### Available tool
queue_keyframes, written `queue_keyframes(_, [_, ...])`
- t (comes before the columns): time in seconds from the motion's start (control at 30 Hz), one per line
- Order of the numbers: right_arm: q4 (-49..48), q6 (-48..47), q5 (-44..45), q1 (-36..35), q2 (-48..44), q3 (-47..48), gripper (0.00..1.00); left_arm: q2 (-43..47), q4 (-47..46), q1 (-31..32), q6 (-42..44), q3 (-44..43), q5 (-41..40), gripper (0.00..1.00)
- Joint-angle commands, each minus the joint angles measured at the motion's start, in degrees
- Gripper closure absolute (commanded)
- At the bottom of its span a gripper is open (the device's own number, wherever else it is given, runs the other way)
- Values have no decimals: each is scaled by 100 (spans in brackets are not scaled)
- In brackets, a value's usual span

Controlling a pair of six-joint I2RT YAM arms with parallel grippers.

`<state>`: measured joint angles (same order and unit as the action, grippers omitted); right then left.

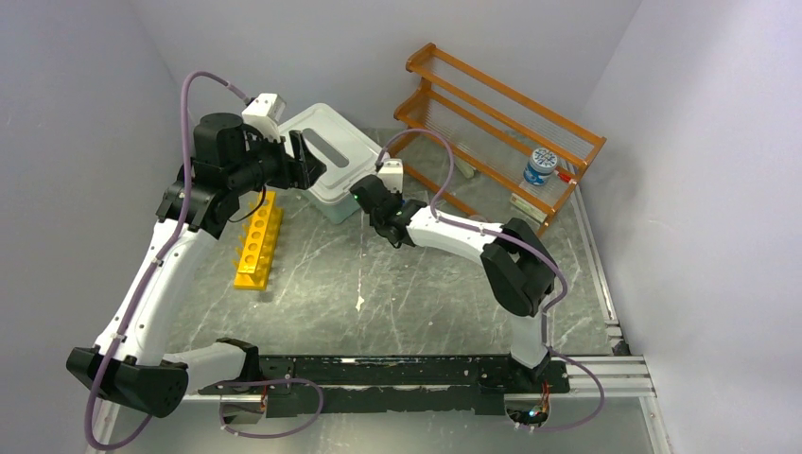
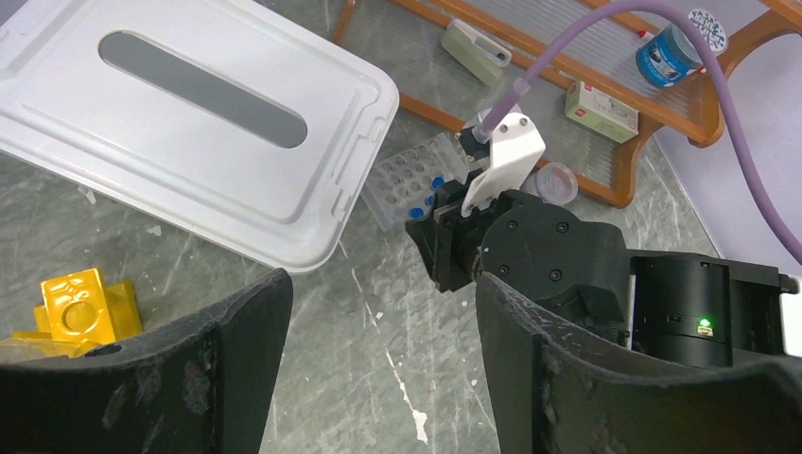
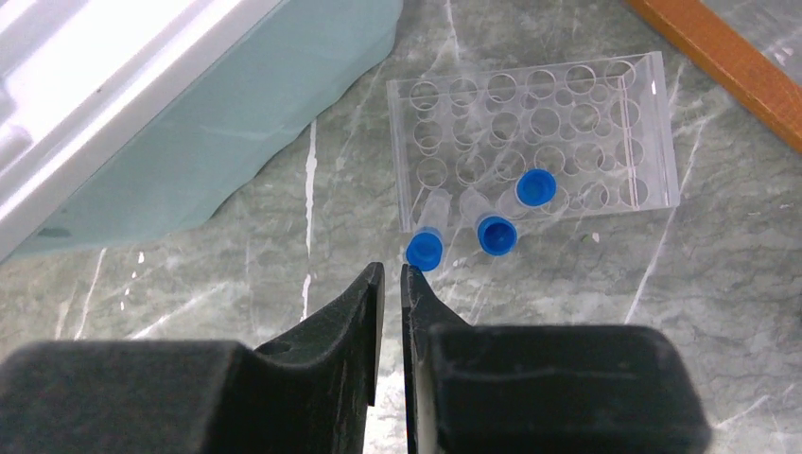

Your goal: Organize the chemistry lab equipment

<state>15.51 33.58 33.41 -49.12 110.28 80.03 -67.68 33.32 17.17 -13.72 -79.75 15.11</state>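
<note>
1. The marbled grey table carries everything. The landmark is the white-lidded bin, which stands toward the table's far side.
2. The orange wooden shelf stands to the right of the bin, running back toward the far right corner.
3. The left gripper hangs above the bin's near-left edge. Its jaws are spread wide and there is nothing between them.
4. The right gripper sits low at the bin's near-right corner. Its fingers are drawn almost together, leaving only a thin slit, and they grasp nothing.
5. The yellow holed test-tube rack lies on the table to the near left of the bin. It is apart from the bin, and its long side points away from the arms.
6. A clear plastic vial rack rests on the table just beside the bin's right side, between the bin and the shelf.
7. The small jar, blue with a patterned lid, stands on the shelf's lower tier, well to the right of the bin.
8. Three blue-capped vials are at the clear rack, on the side away from the bin's lid.
   - One stands in a hole of the rack's near row.
   - Two lie tilted at that edge.
   - The cap of the leftmost vial is just beyond the right gripper's fingertips, not between them.
</note>
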Motion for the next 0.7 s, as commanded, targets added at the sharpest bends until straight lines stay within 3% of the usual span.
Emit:
queue_keyframes(0.0, [83,-20,297,51,196,208,84,87,34,41,79,34,-145,25])
queue_keyframes(0.37, [8,-142,100,70,163,147,83,60,47,41,88,47,-167,25])
queue_keyframes(0.67, [225,42,96,74,-87,-136,70,45,29,49,89,72,-176,25])
